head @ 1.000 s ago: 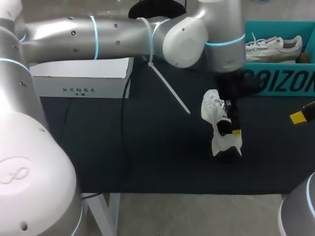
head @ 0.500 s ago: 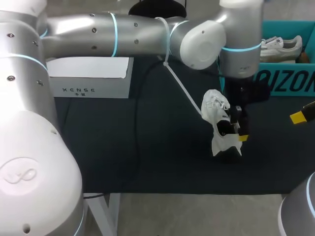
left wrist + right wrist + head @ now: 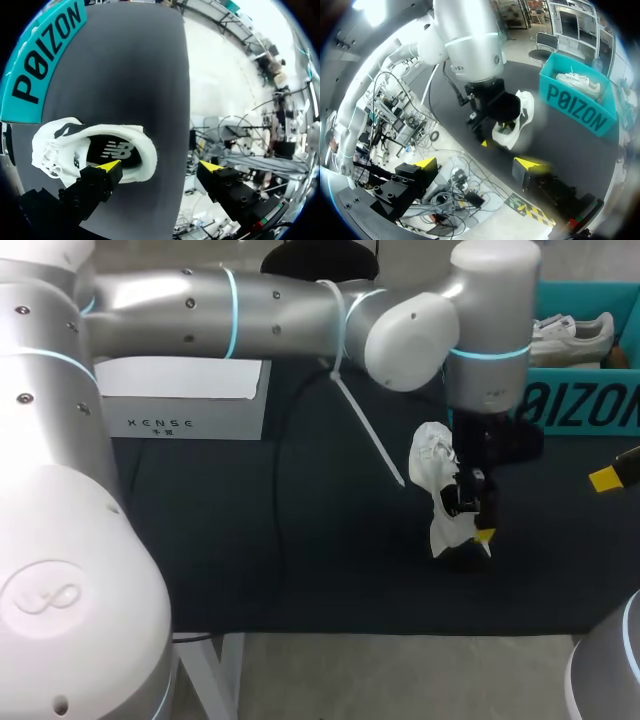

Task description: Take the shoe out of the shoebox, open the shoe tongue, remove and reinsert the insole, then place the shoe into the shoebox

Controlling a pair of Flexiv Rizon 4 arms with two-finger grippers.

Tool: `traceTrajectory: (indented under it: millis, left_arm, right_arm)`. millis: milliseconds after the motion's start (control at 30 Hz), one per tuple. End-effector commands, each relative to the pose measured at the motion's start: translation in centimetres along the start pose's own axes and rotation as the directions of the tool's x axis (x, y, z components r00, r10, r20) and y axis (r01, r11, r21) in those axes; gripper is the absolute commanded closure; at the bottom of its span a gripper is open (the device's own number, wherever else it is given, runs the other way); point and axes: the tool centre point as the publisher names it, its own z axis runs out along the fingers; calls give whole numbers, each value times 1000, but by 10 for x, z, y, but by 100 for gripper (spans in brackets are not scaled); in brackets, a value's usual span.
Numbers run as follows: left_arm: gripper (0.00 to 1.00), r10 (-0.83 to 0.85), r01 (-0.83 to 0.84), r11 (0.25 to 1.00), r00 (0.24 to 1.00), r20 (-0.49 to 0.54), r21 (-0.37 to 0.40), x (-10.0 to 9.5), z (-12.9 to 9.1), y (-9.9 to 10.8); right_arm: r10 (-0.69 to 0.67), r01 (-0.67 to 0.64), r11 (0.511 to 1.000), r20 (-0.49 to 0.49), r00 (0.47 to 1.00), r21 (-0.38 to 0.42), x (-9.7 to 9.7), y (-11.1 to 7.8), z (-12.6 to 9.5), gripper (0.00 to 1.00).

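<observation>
As only the wrist view shows, left gripper (image 3: 160,164) apparently straddles shoe (image 3: 55,145) collar.

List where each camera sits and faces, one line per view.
Head: above and behind, looking down on the table; the left arm shows.
Left wrist: mounted there, looking along the open left gripper at the shoe.
Right wrist: mounted there, looking past the open right gripper toward the left arm.
All share the shoe.

White shoe (image 3: 432,460) sits upright, opening facing up, near the teal shoebox (image 3: 580,405) holding a second shoe (image 3: 570,336)
</observation>
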Motion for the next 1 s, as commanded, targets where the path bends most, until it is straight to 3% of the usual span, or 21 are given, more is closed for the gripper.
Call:
traceTrajectory:
  millis: [33,400,467,500,1000]
  left_arm:
    - [0,-3,3,1000,1000,10,-5,3,8,1]
    - [0,-1,2,1000,1000,20,-18,1,21,2]
    - [62,1,0,1000,1000,26,-20,1,23,2]
    - [100,5,-5,1000,1000,29,-19,0,24,2]
    - [100,9,-7,999,999,52,-31,-9,30,0]
  right_arm:
    - [1,0,999,12,1000,-42,5,-10,-1,0]
    - [1,0,999,12,1000,-42,5,-10,-1,0]
    - [1,0,999,12,1000,-42,5,-10,-1,0]
    - [1,0,999,12,1000,-42,5,-10,-1,0]
    - [1,0,999,12,1000,-42,5,-10,-1,0]
